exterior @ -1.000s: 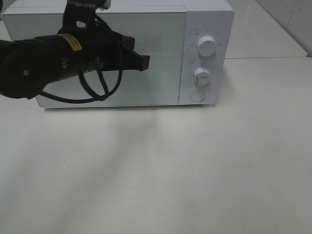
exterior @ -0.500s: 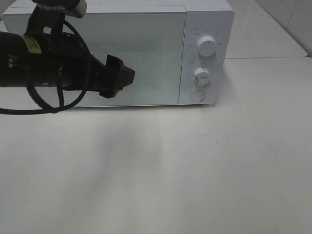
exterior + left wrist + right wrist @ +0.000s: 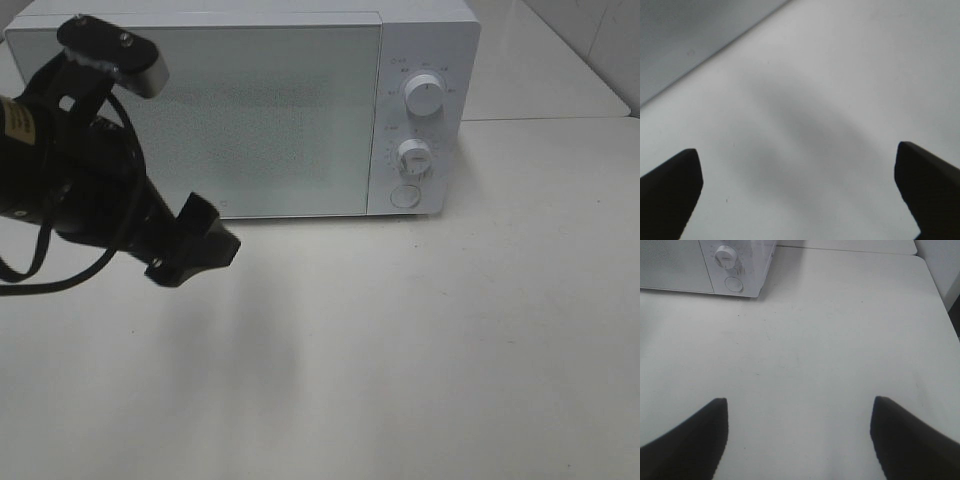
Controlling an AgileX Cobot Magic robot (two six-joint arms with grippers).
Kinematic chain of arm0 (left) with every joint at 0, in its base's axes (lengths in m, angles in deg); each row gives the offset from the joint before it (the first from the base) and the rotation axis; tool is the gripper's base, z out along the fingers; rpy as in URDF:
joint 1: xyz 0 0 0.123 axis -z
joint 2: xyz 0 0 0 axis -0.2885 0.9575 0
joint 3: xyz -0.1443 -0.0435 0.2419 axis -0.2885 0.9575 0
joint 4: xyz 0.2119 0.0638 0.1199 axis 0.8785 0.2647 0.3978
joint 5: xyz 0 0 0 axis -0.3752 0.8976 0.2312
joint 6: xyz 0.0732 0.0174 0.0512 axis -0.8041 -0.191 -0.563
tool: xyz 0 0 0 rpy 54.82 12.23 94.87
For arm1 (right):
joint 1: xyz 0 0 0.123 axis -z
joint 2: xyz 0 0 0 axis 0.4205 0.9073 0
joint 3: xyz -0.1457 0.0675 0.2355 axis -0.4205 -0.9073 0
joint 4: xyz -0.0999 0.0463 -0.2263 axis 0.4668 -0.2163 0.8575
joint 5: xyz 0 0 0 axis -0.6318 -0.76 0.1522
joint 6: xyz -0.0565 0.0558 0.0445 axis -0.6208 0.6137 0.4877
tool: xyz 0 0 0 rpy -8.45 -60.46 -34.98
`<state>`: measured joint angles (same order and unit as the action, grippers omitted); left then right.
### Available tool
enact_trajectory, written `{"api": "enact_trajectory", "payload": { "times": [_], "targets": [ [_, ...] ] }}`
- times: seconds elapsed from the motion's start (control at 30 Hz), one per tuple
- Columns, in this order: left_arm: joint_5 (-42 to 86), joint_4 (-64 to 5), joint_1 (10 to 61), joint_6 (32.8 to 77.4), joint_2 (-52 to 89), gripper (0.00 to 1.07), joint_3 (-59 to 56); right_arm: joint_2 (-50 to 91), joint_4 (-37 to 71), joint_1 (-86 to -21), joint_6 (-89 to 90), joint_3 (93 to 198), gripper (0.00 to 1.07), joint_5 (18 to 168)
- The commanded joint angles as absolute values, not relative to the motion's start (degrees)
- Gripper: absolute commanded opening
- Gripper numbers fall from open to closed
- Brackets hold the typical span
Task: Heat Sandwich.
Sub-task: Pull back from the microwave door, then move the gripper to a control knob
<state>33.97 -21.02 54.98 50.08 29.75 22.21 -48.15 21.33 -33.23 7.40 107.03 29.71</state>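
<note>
The left pincer [image 3: 205, 245] hangs above the white worktop [image 3: 430, 350], just in front of the white microwave [image 3: 250, 110], whose door is shut. Its fingers [image 3: 670, 190] are spread wide and hold nothing. The right pincer [image 3: 800, 401] is likewise wide open and empty over bare worktop, well apart from the microwave. The sandwich shows in no view, so I cannot tell where it is.

A white table [image 3: 450, 350] carries a closed microwave [image 3: 280, 120].
</note>
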Motion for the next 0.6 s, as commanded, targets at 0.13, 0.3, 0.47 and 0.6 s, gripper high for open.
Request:
{"api": "enact_trajectory", "payload": {
  "times": [0.13,0.3,0.47,0.6],
  "targets": [
    [47.2,-19.5,55.0,52.0,28.1,1.00,22.4,-49.6,21.2,-32.8,7.9,107.0,0.75,30.4],
    [53.5,-19.6,51.2,56.7,27.4,1.00,22.4,-49.6,21.2,-32.8,7.9,107.0,0.75,30.4],
    [58.3,-19.9,43.2,56.4,27.4,1.00,22.4,-49.6,21.2,-32.8,7.9,107.0,0.75,30.4],
    [62.3,-19.9,38.2,56.3,27.4,1.00,22.4,-49.6,21.2,-32.8,7.9,107.0,0.75,30.4]
  ]
}}
